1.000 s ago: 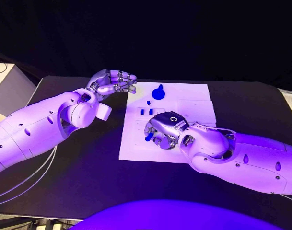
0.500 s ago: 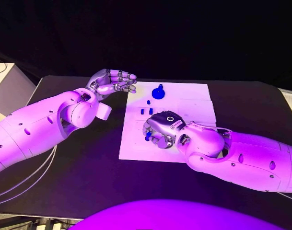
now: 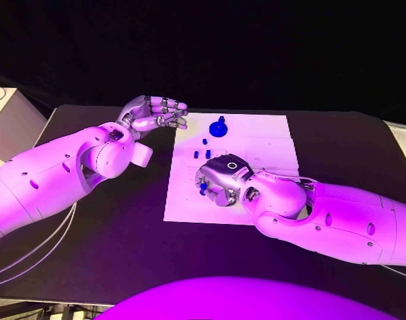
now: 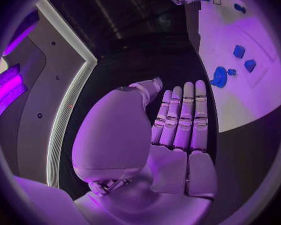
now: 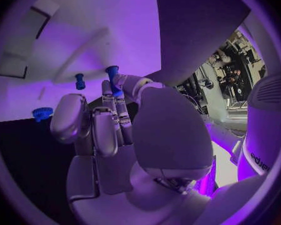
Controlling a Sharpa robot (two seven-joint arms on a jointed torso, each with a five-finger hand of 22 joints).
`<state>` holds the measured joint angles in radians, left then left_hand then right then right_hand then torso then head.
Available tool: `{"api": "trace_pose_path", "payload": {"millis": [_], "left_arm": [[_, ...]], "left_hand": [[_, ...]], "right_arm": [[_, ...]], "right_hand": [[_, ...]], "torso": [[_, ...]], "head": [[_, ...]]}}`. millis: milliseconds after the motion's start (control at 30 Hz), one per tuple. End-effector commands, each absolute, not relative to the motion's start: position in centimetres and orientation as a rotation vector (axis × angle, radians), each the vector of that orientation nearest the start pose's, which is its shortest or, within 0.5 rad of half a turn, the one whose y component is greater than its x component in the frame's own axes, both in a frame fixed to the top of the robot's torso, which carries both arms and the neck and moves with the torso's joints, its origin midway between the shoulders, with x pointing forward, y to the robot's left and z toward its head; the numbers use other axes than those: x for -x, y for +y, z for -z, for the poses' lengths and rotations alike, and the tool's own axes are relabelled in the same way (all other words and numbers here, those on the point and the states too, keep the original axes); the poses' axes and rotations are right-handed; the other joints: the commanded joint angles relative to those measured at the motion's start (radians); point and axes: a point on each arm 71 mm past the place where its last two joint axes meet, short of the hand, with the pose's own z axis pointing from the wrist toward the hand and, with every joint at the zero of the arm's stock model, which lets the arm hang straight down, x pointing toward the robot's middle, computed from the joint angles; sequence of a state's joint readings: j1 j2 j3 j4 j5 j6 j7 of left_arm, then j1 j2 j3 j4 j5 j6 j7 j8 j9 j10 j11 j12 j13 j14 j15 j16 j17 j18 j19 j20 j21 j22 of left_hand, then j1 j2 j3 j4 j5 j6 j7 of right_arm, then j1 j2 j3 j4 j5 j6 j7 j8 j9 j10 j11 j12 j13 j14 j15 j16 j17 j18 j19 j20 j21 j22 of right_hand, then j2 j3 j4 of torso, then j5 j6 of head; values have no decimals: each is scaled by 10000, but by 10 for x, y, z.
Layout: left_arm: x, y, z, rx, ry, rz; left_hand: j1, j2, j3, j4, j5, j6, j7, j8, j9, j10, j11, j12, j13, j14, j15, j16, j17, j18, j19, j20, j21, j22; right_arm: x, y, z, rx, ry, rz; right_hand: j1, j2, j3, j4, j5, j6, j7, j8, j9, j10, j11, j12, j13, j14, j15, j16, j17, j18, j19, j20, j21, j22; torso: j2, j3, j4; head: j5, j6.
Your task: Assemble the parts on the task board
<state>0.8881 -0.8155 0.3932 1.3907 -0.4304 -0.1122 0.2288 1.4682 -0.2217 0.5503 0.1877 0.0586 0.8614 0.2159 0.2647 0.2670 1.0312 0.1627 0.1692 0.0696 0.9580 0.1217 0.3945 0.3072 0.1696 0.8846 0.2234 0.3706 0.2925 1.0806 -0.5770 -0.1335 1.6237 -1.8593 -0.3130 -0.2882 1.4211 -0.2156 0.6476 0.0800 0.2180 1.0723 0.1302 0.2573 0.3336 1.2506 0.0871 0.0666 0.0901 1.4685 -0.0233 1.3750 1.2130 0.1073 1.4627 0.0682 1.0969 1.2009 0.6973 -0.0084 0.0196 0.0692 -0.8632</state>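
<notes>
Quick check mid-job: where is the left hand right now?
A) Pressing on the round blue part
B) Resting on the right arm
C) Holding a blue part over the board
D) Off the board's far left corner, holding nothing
D: the left hand sits over the black table beside the task board's far left corner, and the left wrist view shows its palm and fingers empty.
</notes>
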Motion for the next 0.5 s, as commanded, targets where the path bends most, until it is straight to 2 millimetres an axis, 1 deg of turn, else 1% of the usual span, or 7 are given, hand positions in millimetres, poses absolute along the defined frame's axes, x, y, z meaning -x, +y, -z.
{"api": "trace_pose_path", "payload": {"millis": [33,200,333,367,400,433,500], "left_arm": [[-503,242,194,9287,14990,15268],[-503,242,194,9288,14990,15266],[-503,242,194,9291,14990,15257],[-503,243,194,9293,14990,15255],[-503,243,194,9293,14990,15254],[-503,243,194,9294,14991,15254],[-503,243,194,9295,14995,15253]], "left_hand": [[92,24,-21,20,4,40,92,-33,-8,3,64,-40,8,95,-7,-35,14,102,86,-16,-33,-12],[92,24,-21,20,4,40,92,-33,-8,3,64,-40,8,95,-7,-35,14,102,86,-16,-33,-12],[92,24,-21,20,4,40,92,-33,-8,3,64,-40,8,95,-7,-35,14,102,86,-16,-33,-12],[92,24,-21,20,4,40,92,-33,-8,3,64,-40,8,95,-7,-35,14,102,86,-16,-33,-12],[92,24,-21,20,4,40,92,-33,-8,3,64,-40,8,95,-7,-35,14,102,86,-16,-33,-12],[92,24,-21,20,4,40,92,-33,-8,3,64,-40,8,95,-7,-35,14,102,86,-16,-33,-12],[92,24,-21,20,4,40,92,-33,-8,3,64,-40,8,95,-7,-35,14,102,86,-16,-33,-12]], "right_arm": [[-395,-48,259,6147,16816,-6871],[-396,-49,259,6013,16695,-6913],[-396,-50,258,5894,16575,-6962],[-396,-50,257,5864,16537,-6982],[-396,-50,257,5847,16516,-6994],[-396,-51,257,5831,16495,-7006],[-396,-51,257,5774,16429,-7037]], "right_hand": [[-90,-248,18,-152,-32,-210,56,-147,-58,6,-183,-48,-34,333,72,-23,44,-127,13,44,-67,16],[-211,-507,9,-246,77,-532,156,-341,-109,-390,-66,-60,-128,341,178,-11,42,-117,-28,123,-137,-8],[-308,-668,-8,-288,53,-836,222,-527,-170,-869,15,-66,-230,324,238,-44,-39,-65,-123,192,-402,-180],[-405,-741,-150,-329,37,-1042,292,-654,-218,-1221,94,-63,-258,286,303,-111,-153,-15,-217,243,-679,-370],[-423,-746,-196,-344,42,-1080,302,-679,-228,-1297,109,-63,-260,270,313,-140,-200,-1,-245,257,-764,-428],[-474,-741,-511,-432,58,-1254,333,-790,-276,-1682,141,-45,-263,199,322,-252,-375,66,-361,293,-1102,-662],[-464,-694,-903,-464,2,-1364,349,-877,-320,-1912,192,25,-258,136,367,-335,-512,101,-439,345,-1339,-819]], "torso": [[-2,0,-11],[4,22,-20],[7,17,-16],[7,17,-16],[5,15,-16],[4,12,-14],[5,12,-10]], "head": [[-7,22],[27,20],[31,25],[31,25],[37,27],[39,28],[47,28]]}}
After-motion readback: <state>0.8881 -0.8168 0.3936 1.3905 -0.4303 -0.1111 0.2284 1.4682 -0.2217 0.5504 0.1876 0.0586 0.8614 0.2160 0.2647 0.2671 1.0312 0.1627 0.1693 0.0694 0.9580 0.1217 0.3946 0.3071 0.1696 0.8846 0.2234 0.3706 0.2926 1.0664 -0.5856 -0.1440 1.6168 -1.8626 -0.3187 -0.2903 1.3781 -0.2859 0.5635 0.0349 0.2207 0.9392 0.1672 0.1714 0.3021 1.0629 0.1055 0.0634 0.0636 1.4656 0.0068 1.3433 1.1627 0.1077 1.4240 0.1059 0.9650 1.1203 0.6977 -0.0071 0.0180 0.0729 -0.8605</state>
